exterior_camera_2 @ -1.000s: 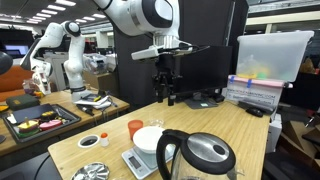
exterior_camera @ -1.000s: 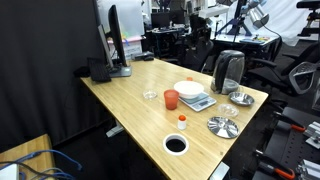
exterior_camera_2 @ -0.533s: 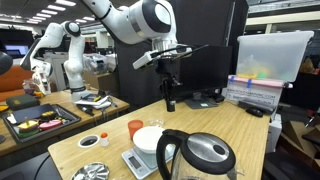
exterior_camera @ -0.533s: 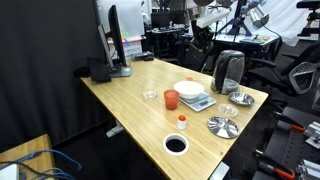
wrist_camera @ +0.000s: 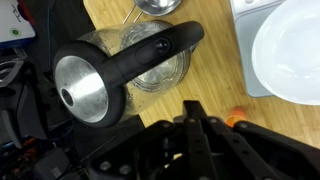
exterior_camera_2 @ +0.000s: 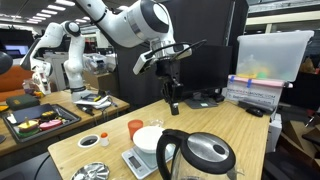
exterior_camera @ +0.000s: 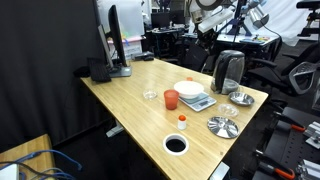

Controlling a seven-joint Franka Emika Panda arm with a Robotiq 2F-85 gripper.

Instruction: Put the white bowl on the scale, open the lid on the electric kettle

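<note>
- Tool [exterior_camera_2: 173,99]: held in the air above the bench [exterior_camera: 125,95], fingers pointed down, well clear of every item. Nothing is seen held. In the wrist view the tool [wrist_camera: 197,116] shows only as a dark mass along the lower edge, and how far it is open cannot be told.
- Kettle [exterior_camera: 230,70]: stood upright near a bench corner, beside the scale [exterior_camera: 200,102]. In the wrist view it is seen from above, with the black handle [wrist_camera: 150,55] lying across it.
- Lid [exterior_camera_2: 208,150]: seated flat on the kettle mouth, not raised.
- Bowl [exterior_camera: 187,88]: found on the scale, upright. In the wrist view the pale top of the scale is covered by it, with only a strip left bare at the kettle side. In an exterior view the front strip of the scale is seen uncovered.
- Cup [exterior_camera: 171,99]: orange, upright, just beside the scale on the side away from the kettle.
- Metal plate [exterior_camera: 222,126]: flat near the short bench edge, apart from the scale.
- Cable hole [exterior_camera: 176,144]: further along that same edge, well apart from the kettle.
</note>
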